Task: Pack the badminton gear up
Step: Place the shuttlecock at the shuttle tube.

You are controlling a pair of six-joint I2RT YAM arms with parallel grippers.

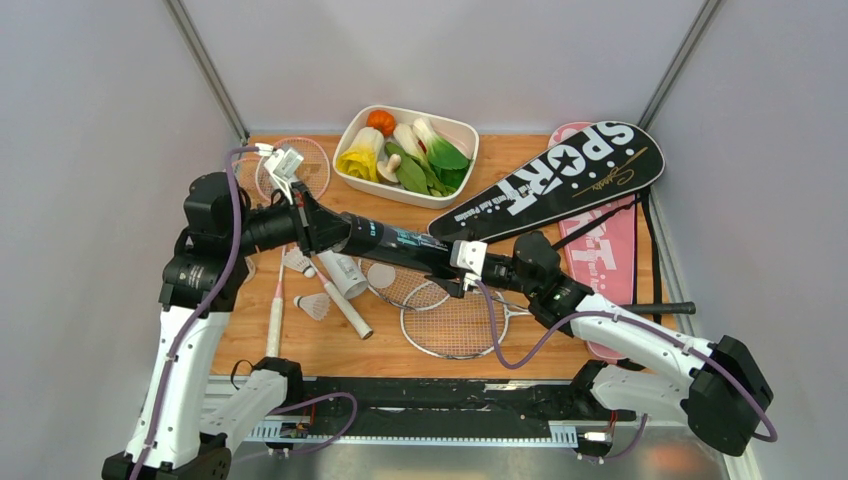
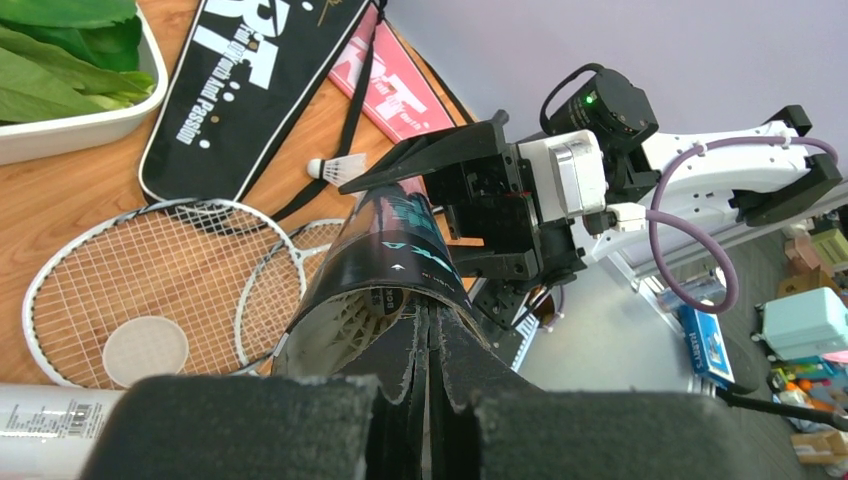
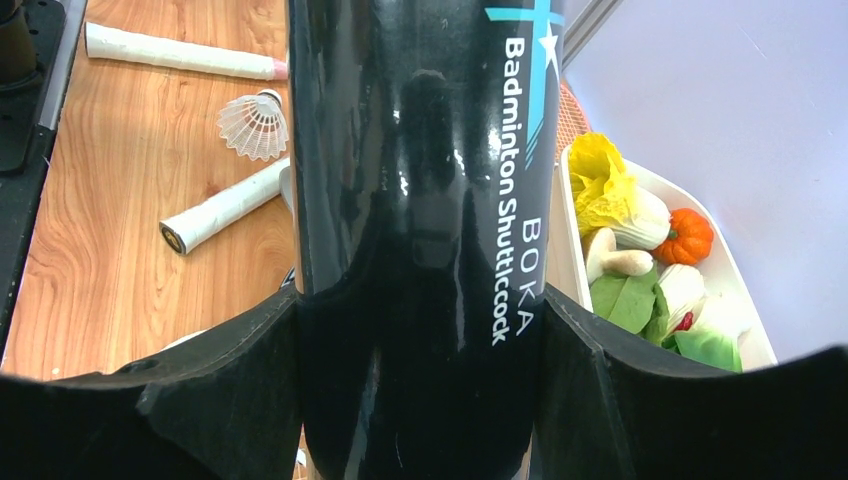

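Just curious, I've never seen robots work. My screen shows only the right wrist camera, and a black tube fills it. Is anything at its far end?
Observer: Yes. The left arm's jaws, shut, are at the open mouth of the black tube. I cannot tell whether they pinch its rim.
Visitor: Is the tube empty?
Observer: No. The left wrist camera shows the white feathers of a shuttlecock just inside the mouth.
Visitor: What lies under it?
Observer: A silver racquet lies flat on the table, below the tube.
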